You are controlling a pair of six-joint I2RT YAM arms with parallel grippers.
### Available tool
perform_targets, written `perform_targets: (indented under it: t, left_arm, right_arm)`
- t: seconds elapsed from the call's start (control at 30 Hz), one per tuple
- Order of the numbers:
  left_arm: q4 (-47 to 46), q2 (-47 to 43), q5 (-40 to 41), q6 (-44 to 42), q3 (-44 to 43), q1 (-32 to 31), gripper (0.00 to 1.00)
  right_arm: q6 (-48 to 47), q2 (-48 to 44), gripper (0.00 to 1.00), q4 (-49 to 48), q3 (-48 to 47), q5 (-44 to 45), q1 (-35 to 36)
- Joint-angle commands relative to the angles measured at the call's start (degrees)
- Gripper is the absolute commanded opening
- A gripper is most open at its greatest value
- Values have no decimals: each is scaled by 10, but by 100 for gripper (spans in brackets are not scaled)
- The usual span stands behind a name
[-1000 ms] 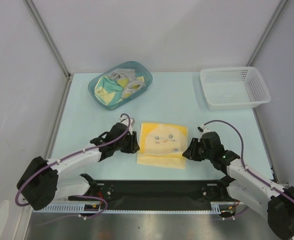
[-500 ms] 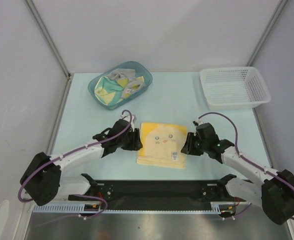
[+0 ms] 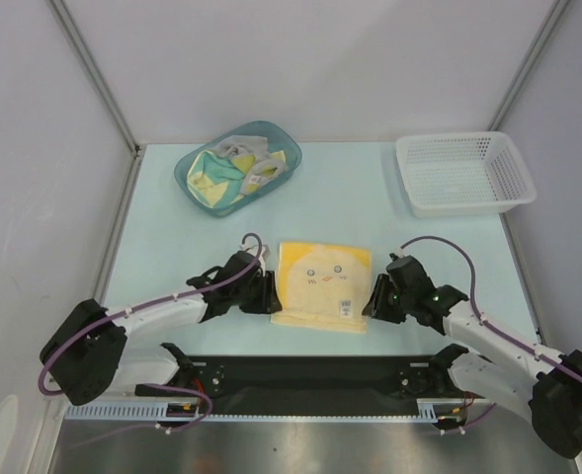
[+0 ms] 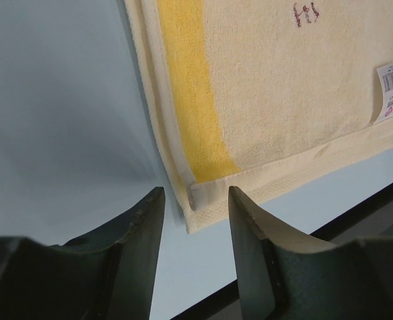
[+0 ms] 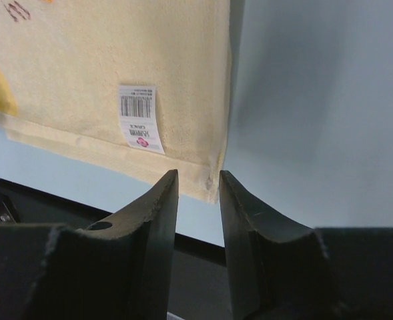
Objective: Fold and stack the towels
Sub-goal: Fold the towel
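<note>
Towel (image 3: pixel 322 281), yellow with a printed face, lies folded in the middle of the desk (image 3: pixel 172 247). The left fingers (image 4: pixel 139 227) stand parted astride its near-left corner. The right fingers (image 5: pixel 159 207) stand parted at its near-right corner. A white barcode tag (image 5: pixel 139 119) sits there, its print too small to read. Behind are a teal tub (image 3: pixel 180 174) holding more towels (image 3: pixel 233 170) and a white mesh basket (image 3: pixel 463 173).

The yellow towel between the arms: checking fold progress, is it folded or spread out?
Folded in two layers, the yellow towel shows its whole face print and its barcode tag.
</note>
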State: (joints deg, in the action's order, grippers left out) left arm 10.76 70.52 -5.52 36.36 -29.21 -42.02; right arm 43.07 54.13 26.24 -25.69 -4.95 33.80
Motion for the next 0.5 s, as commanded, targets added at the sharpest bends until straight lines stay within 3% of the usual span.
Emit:
perform_targets:
  t: [0.0,0.47]
  left_arm:
    - [-39,3,-9,27,14,-11,48]
    - [-48,13,1,32,24,-13,41]
  right_arm:
    - [52,-5,36,-10,14,19,18]
    - [82,10,30,-53,46,50,50]
